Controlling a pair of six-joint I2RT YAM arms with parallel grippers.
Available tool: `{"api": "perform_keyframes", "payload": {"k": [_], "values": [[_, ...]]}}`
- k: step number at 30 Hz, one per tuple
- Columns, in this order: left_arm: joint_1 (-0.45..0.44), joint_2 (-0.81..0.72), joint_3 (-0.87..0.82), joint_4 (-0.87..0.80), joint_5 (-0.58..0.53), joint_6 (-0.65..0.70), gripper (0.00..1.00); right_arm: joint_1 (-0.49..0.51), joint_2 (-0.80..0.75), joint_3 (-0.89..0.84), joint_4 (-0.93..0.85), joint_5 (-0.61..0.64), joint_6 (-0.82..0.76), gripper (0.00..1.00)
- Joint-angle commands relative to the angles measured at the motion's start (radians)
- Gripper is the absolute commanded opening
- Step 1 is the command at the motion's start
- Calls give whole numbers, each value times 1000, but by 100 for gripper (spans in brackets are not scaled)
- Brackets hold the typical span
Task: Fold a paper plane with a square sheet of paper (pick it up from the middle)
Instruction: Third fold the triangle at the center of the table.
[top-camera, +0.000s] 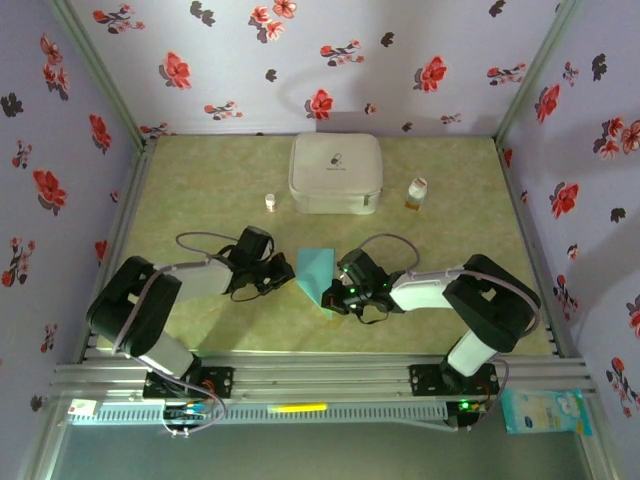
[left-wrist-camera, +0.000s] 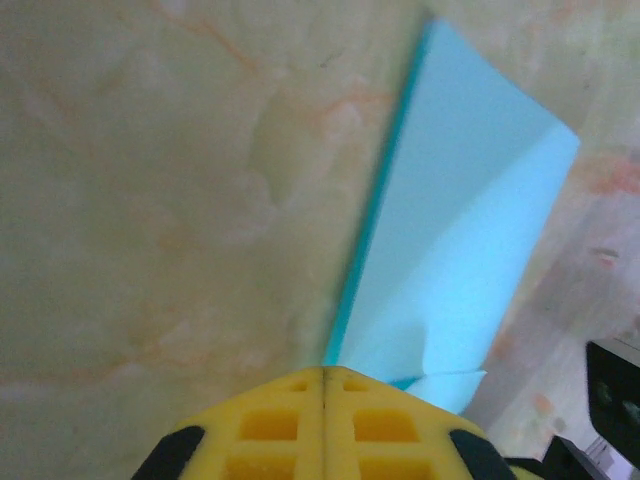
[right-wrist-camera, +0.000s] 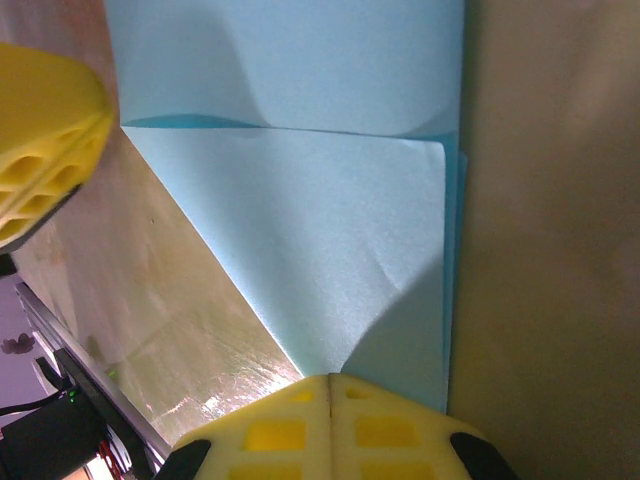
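Teal paper sheet (top-camera: 316, 268) lies partly folded at table (top-camera: 200, 195) centre.

Robotics test cell: floral-papered walls (top-camera: 60, 150) box in a marbled green tabletop (top-camera: 200, 180). Along the bottom of the frame, aluminium rails (top-camera: 320, 380) carry the bolted left arm (top-camera: 140, 310) and right arm (top-camera: 485, 300), with loose cabling (top-camera: 195, 410) beneath.

A white rounded case (top-camera: 335, 172) lies flat on the green marbled table (top-camera: 200, 180). Beyond the left gripper (top-camera: 289, 279), a tiny white vial (top-camera: 270, 201) stands just beside the case. Beyond the right gripper (top-camera: 329, 296) stands an amber bottle (top-camera: 417, 191) with a white cap. A blue-and-white packet (top-camera: 546, 411) lies at the near right corner, off the table.
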Motion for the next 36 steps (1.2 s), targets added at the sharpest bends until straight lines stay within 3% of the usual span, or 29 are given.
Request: {"api": "perform_keyframes", "payload": {"k": [1,11,22,27,36], "values": [[-15,-66,29,-55,-13,38,0,-4,27,-29,-150,51,-25,0],[-109,-5,30,56,38,49,0,-4,11,-21,-181,58,-33,0],[-103,141,36,25,-4,100,0,-5,-37,45,-230,54,-60,2],[-103,131,-8,24,-16,95,0,-3,-50,105,-221,21,-68,4],[-104,107,-22,11,-21,103,0,-1,79,207,-167,-18,-65,5]]}}
